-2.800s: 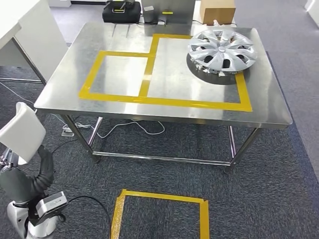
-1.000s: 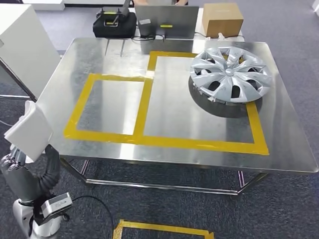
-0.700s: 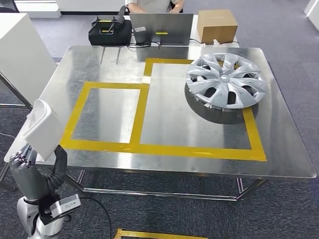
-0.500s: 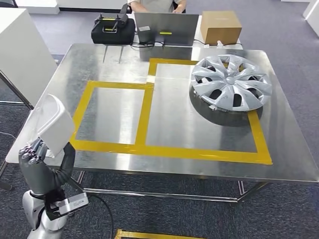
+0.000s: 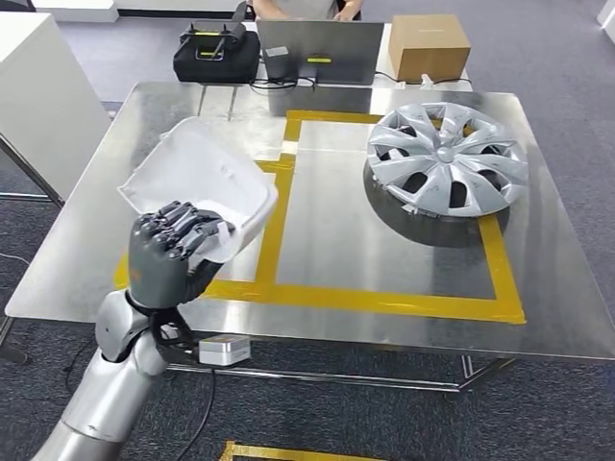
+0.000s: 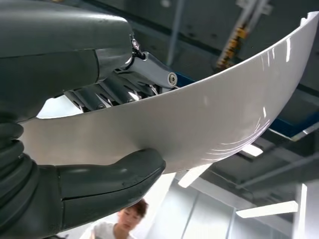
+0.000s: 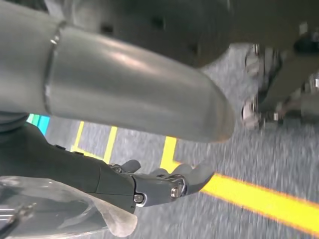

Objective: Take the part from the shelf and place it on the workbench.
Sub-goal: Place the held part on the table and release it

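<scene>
With our left hand point(image 5: 168, 252) gripping the white part point(image 5: 199, 182) above the workbench point(image 5: 348, 240), we have only the set-down left.

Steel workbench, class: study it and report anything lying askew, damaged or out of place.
The silver wheel cover lies across the yellow tape outline of the larger box on the steel workbench, not inside it. The white curved plastic part hangs tilted above the smaller box in the left hand. No damage shows.

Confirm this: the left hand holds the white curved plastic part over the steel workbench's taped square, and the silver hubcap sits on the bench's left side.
Not quite: in the head view the silver hubcap sits on the right side of the steel workbench. The left hand does hold the white curved plastic part over the taped square.
</scene>
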